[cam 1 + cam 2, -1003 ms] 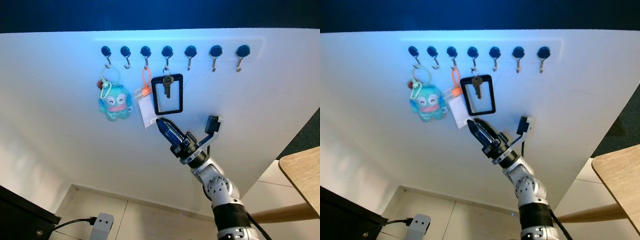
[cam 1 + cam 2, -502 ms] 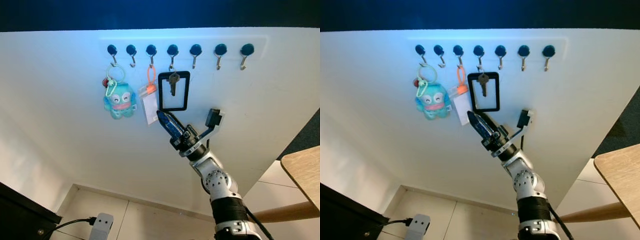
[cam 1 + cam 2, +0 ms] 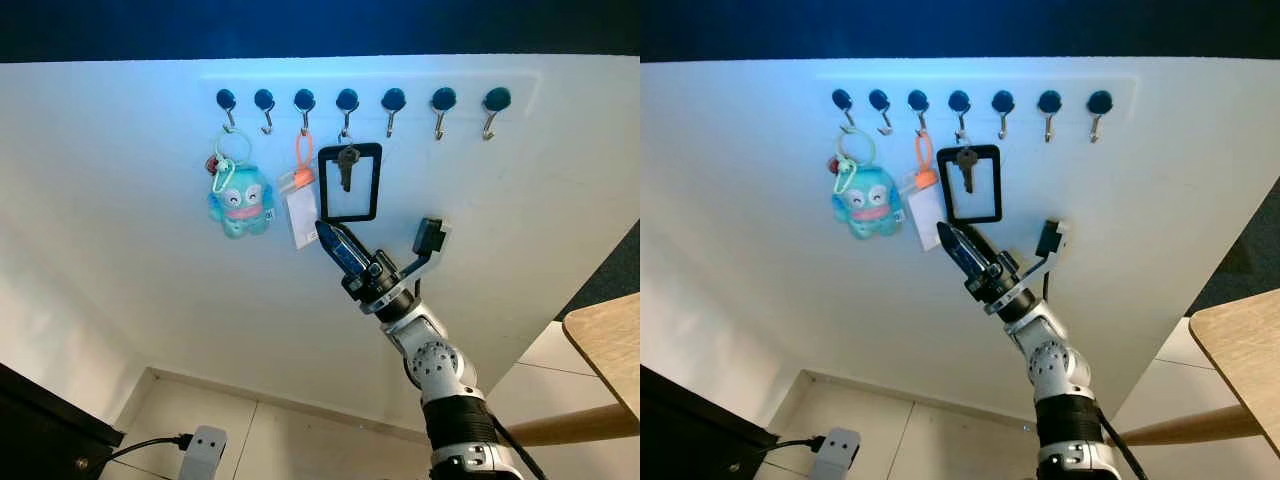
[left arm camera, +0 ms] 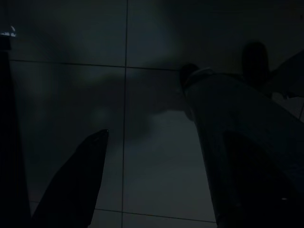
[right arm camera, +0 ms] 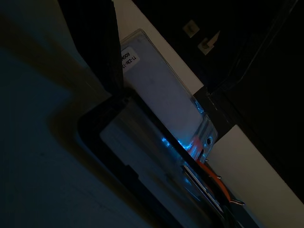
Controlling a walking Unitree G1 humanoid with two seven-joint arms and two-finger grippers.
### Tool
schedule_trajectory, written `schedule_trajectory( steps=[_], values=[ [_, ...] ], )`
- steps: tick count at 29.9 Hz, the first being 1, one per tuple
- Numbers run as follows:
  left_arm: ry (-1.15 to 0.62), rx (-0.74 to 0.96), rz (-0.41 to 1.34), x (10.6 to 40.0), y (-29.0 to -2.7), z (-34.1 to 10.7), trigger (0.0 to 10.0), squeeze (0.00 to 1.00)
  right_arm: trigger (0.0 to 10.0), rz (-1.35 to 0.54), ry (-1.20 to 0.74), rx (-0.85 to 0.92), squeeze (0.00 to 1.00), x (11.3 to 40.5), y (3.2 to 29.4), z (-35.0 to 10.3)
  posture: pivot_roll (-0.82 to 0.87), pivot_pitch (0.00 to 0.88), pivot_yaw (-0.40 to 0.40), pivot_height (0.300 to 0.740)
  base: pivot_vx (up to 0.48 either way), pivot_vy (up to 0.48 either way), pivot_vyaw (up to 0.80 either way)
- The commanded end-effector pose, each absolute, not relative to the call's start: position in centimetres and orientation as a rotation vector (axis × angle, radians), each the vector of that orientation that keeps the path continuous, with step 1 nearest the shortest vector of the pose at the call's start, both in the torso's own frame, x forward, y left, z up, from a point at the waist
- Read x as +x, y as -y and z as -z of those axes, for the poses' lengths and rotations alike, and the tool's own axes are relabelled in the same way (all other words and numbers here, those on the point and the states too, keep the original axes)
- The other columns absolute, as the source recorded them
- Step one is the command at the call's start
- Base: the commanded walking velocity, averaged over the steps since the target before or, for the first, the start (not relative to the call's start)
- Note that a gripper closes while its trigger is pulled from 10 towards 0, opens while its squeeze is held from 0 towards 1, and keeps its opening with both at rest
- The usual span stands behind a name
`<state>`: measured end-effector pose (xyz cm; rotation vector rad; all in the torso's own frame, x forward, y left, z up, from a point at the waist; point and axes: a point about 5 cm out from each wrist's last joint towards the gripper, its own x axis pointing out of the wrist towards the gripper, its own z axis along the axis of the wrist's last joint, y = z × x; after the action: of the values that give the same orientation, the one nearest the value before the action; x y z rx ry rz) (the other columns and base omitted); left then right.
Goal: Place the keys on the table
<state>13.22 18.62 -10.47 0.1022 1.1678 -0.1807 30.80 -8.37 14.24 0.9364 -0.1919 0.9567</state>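
We're in a home, by the look of it an entryway. A white wall (image 3: 120, 260) carries a row of hooks (image 3: 347, 101) with dark round caps, the kind people hang things on by the door. On them hang a blue plush charm (image 3: 239, 201), a card tag (image 3: 301, 213) on an orange loop, and a key (image 3: 346, 166) with a black frame (image 3: 349, 182). Low down, pale floor tiles (image 3: 300, 445), a white plug adapter (image 3: 205, 449) with a black cord, and a wooden table (image 3: 606, 345) at the right edge.
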Motion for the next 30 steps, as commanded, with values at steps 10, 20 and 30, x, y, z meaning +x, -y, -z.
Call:
schedule_trajectory(
  steps=[10,20,30],
  values=[
    [-1.220,0.098,0.183,11.9,-18.8,10.9,10.0,0.00,10.0,-0.856,0.179,0.928,0.00,31.0,10.0,-13.0,-0.12,0.056,0.114,0.740,0.000,0.000,0.00],
    [-1.221,0.100,0.184,11.8,-18.8,10.9,10.0,0.00,10.0,-0.819,0.180,0.918,0.00,31.1,10.9,-12.7,-0.12,0.058,0.115,0.740,0.000,0.000,0.00],
    [-1.222,0.098,0.186,11.8,-18.7,10.9,10.0,0.00,10.0,-0.837,0.236,0.912,0.00,31.5,11.3,-14.0,-0.12,0.060,0.115,0.740,0.000,0.000,0.00]
  ],
)
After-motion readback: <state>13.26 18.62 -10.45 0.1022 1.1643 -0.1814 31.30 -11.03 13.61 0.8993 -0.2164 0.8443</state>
